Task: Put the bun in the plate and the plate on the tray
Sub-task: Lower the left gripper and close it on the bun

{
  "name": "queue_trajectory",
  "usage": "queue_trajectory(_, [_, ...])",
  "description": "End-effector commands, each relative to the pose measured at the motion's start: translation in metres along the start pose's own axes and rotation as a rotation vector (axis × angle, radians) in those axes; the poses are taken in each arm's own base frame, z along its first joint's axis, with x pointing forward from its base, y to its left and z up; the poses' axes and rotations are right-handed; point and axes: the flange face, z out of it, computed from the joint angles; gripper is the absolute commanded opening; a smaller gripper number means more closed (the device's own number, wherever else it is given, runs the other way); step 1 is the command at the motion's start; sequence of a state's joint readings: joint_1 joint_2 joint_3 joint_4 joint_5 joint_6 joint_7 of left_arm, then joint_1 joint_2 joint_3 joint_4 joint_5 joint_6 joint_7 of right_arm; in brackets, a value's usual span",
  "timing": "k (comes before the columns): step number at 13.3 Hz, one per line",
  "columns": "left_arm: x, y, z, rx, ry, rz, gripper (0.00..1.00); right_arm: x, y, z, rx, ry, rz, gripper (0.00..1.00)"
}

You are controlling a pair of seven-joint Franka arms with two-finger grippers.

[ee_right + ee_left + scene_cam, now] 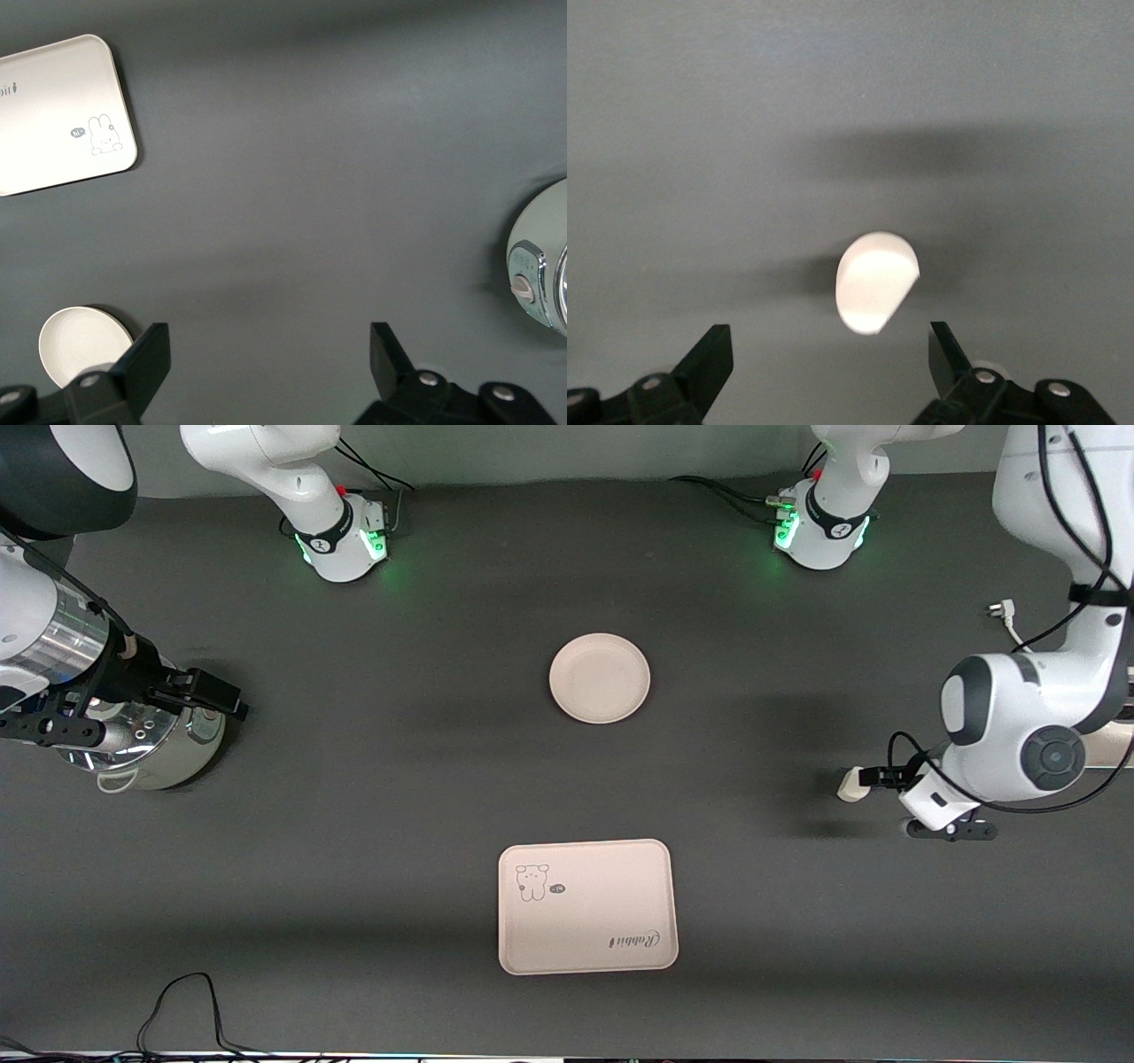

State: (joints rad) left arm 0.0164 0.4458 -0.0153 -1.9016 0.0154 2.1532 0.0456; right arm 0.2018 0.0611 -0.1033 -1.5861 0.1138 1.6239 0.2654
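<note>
The bun (pixel 852 785) lies on the dark table near the left arm's end; in the left wrist view the bun (pixel 875 282) sits just ahead of the fingertips. My left gripper (pixel 875 777) is low beside it, open and empty (pixel 826 341). The round cream plate (pixel 600 677) lies mid-table, empty. The cream tray (pixel 587 906) with the "Rabbit" script lies nearer the front camera than the plate. My right gripper (pixel 221 700) is open and empty (pixel 268 341) at the right arm's end. The right wrist view also shows the tray (pixel 62 115) and the plate (pixel 80 345).
A cream-white electric pot (pixel 151 744) stands at the right arm's end of the table, under my right gripper; it also shows in the right wrist view (pixel 542 266). A white plug with cable (pixel 999 609) lies at the left arm's end. Black cables (pixel 177 1001) lie at the front edge.
</note>
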Motion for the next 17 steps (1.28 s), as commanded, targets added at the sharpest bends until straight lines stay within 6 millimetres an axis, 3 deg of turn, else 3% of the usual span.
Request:
queue_trajectory(1, [0.008,0.006,0.019,-0.009,0.006,0.035,0.98,-0.003,0.000,0.003,-0.013,-0.014,-0.004,1.00])
queue_trajectory(5, [0.004,0.019,0.058,-0.016,-0.036,0.056,0.98,-0.005,-0.011,0.014,-0.017,-0.026,-0.016,1.00])
queue_trajectory(9, [-0.004,0.027,0.073,-0.023,-0.070,0.069,0.94,-0.005,-0.012,0.019,-0.019,-0.037,-0.010,1.00])
queue_trajectory(10, [-0.004,0.026,0.074,-0.022,-0.068,0.069,0.85,-0.006,-0.012,0.025,-0.023,-0.047,-0.010,1.00])
queue_trajectory(11, [-0.003,0.026,0.075,-0.022,-0.062,0.078,0.69,-0.006,-0.013,0.026,-0.024,-0.050,-0.013,1.00])
queue_trajectory(13, [-0.002,0.024,0.077,-0.024,-0.057,0.093,0.20,-0.004,-0.012,0.032,-0.026,-0.056,-0.010,1.00])
queue_trajectory(14, [-0.001,0.021,0.076,-0.025,-0.055,0.085,0.00,-0.001,-0.013,0.038,-0.028,-0.060,-0.009,1.00])
queue_trajectory(17, [-0.002,0.018,0.065,-0.024,-0.052,0.067,0.00,0.000,-0.012,0.046,-0.032,-0.071,-0.008,1.00])
